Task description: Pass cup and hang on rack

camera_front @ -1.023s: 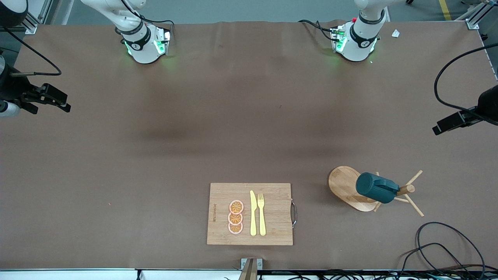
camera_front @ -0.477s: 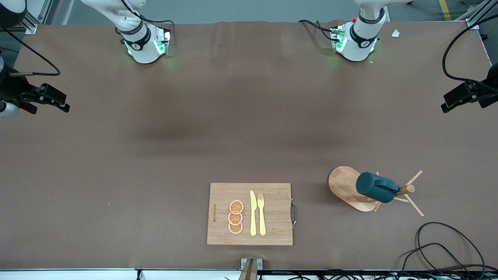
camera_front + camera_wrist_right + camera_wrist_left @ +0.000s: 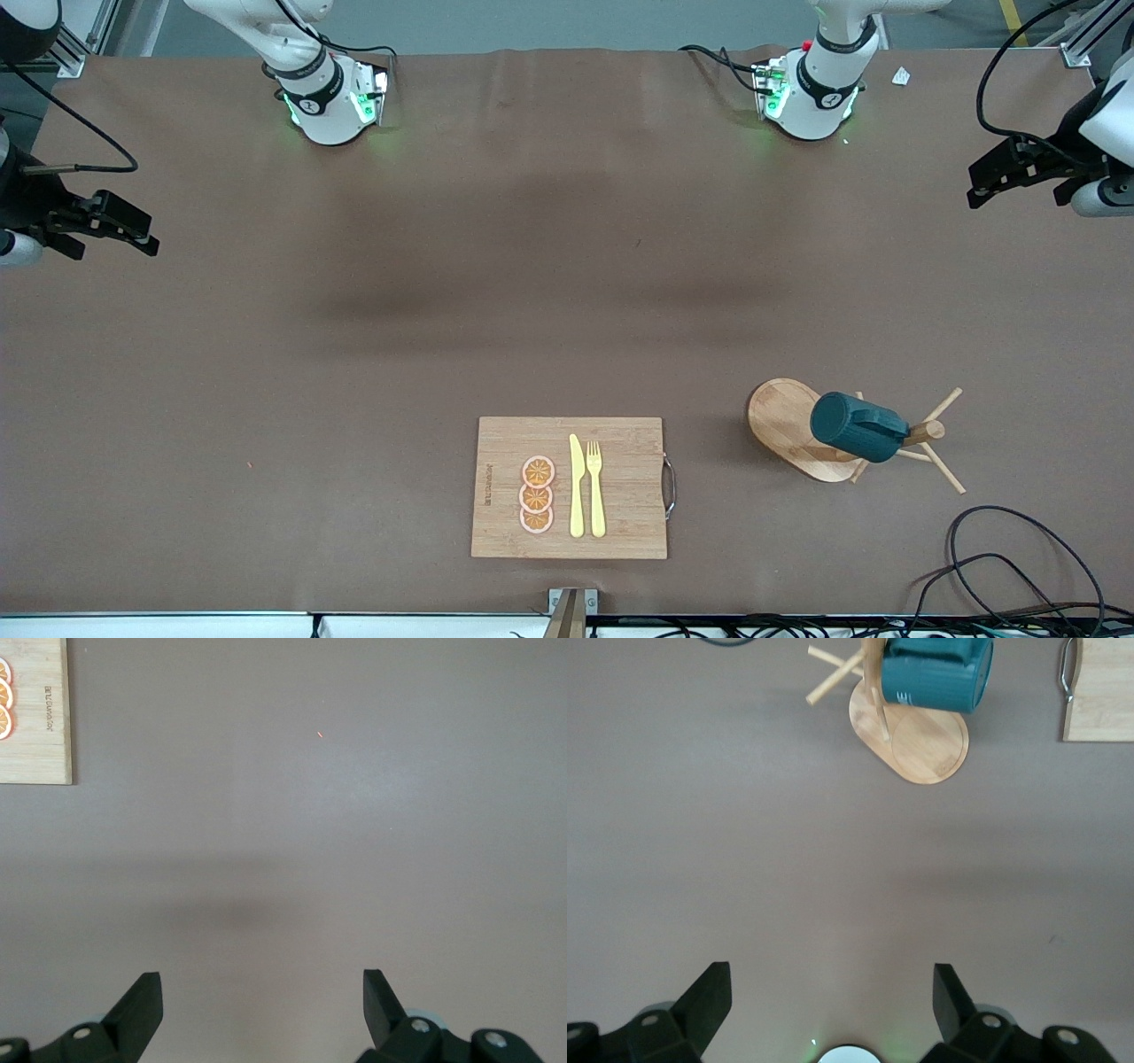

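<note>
Both sets of jaws stand spread wide and hold nothing. The left gripper (image 3: pixel 997 177) hangs over the surface (image 3: pixel 567 292) at the edge on the left arm's end, toward the corner by that arm's base; its wrist view shows two dark fingers (image 3: pixel 704 1005) wide apart with bare cloth between them. The right gripper (image 3: pixel 133 235) hangs over the edge at the right arm's end, its fingers (image 3: pixel 142 1001) likewise parted over bare cloth; this arm appears to be waiting. The cup (image 3: pixel 858 428) is on the rack (image 3: pixel 784 425), which stands toward the left arm's end of the surface and toward the edge nearest the front camera. The cup lies tilted on its side, mouth toward the central post, its body overhanging the oval base without resting on the surface; it looks carried by a peg, though the peg is hidden by the body; the handle shows on the side facing up. The rack stands upright with its spare pegs free. A cutting board (image 3: pixel 620 487) lies at the middle of the near edge, carrying three orange slices (image 3: pixel 537 494), a yellow knife (image 3: pixel 577 486) and a yellow fork (image 3: pixel 595 487), all well apart from the rack. Loose cable (image 3: pixel 1001 549) lies at the near corner on the left arm's end. Judgement: the hanging step looks complete, and both arms are placed clear of the rack, so nothing threatens to knock the cup off its peg.
</note>
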`<action>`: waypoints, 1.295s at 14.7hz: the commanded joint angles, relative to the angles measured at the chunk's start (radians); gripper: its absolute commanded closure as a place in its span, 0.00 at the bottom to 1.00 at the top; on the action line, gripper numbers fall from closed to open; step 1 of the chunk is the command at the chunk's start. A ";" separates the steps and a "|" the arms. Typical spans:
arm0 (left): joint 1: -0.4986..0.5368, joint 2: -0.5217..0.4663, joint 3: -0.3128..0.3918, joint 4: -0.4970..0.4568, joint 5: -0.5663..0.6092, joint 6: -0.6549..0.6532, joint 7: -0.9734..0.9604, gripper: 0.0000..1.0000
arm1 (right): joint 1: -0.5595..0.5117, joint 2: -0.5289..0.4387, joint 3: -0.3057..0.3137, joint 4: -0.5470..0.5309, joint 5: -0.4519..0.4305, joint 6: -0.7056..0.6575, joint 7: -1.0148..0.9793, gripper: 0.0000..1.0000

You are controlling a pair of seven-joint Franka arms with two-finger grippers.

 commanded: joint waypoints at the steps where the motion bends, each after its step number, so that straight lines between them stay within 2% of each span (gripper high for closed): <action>1: -0.001 -0.048 0.007 -0.059 -0.012 0.012 0.015 0.00 | -0.002 -0.023 0.003 -0.015 -0.009 -0.003 0.002 0.00; 19: 0.002 -0.010 0.007 0.007 -0.032 0.018 0.025 0.00 | -0.004 -0.023 0.003 -0.007 -0.009 -0.009 0.002 0.00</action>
